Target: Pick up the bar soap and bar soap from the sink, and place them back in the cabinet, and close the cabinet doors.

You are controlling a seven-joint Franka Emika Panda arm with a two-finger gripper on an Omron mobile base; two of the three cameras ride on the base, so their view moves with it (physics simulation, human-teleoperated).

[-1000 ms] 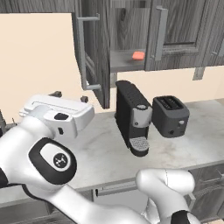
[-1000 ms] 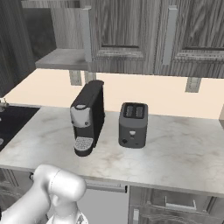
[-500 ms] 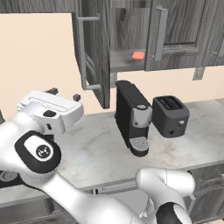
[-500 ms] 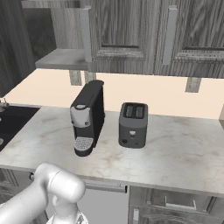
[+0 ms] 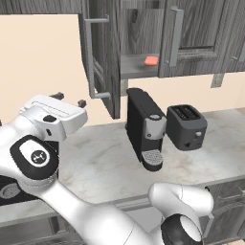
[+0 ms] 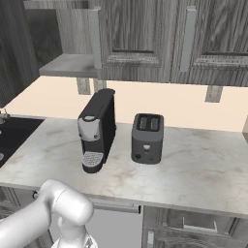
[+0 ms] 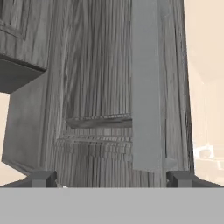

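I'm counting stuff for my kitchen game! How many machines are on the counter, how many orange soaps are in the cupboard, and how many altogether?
Coffee machine: 1
Toaster: 1
Orange soap: 1, on the cupboard shelf
Total: 3

One salmon bar soap (image 5: 151,61) on open cabinet (image 5: 139,33) shelf, left door open.

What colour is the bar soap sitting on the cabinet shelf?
Salmon-orange; the bar soap shows best in the left base view.
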